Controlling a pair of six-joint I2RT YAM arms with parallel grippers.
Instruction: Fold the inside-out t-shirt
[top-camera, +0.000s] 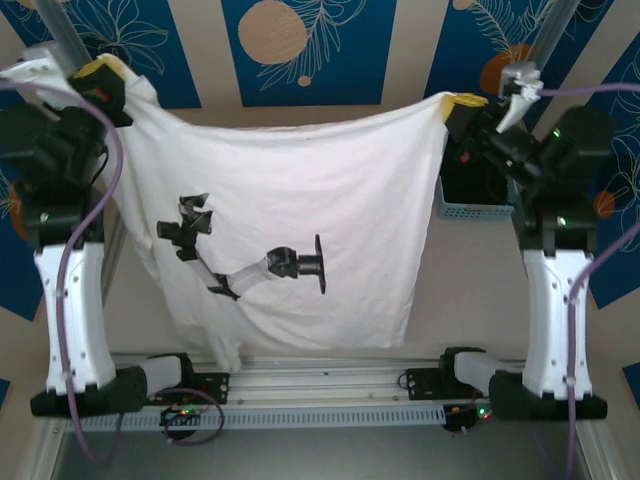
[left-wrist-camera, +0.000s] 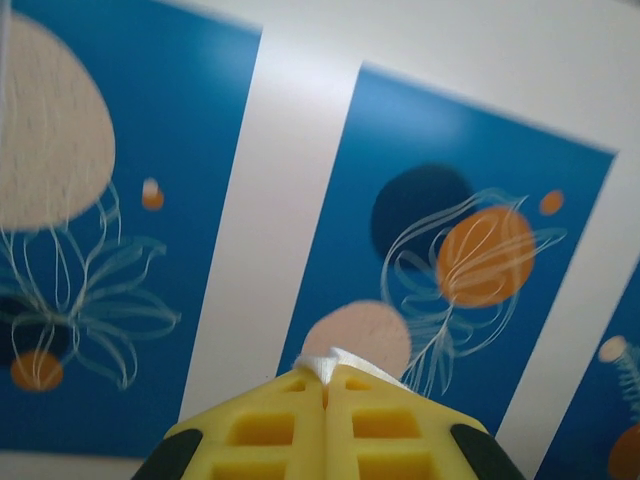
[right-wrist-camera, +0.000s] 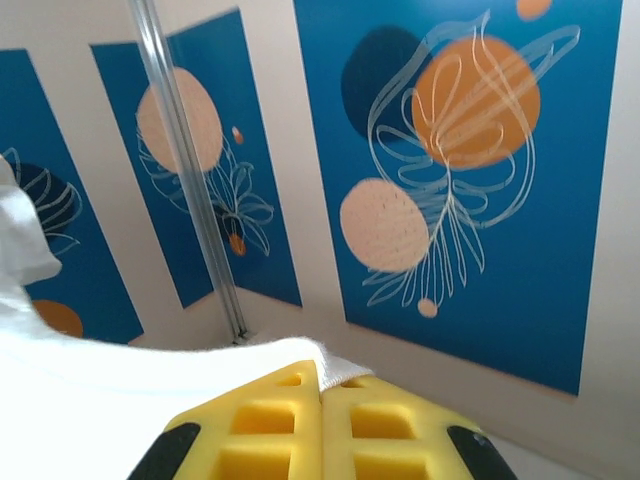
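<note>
Rail: a slotted metal rail (top-camera: 320, 378) runs across the near edge, with both arm bases bolted on it.
Inside-out t-shirt: the white inside-out t-shirt (top-camera: 300, 190) hangs spread in the air between the two raised arms. Its top edge sags in the middle and its lower hem reaches down just above the rail. It is wrinkled, and one corner trails lower on the left side.
Dark marks: black shapes (top-camera: 300, 265) show at mid-cloth; what they are cannot be told.
Left gripper: the left gripper (top-camera: 100, 68) is raised at the shirt's upper left corner. In the wrist view its yellow pads are pressed together (left-wrist-camera: 325, 385), with a small fold of white cloth (left-wrist-camera: 335, 362) pinched at the tips.
Right gripper: the right gripper (top-camera: 462, 101) is at the upper right corner. Its pads are closed (right-wrist-camera: 320, 385) on the cloth's edge, and the cloth (right-wrist-camera: 150, 400) spreads away to the left.
Basket: a light blue basket (top-camera: 475, 208) stands behind the shirt's right edge.
Wall panels: blue wall panels (top-camera: 290, 40) with orange and beige discs form the backdrop.
</note>
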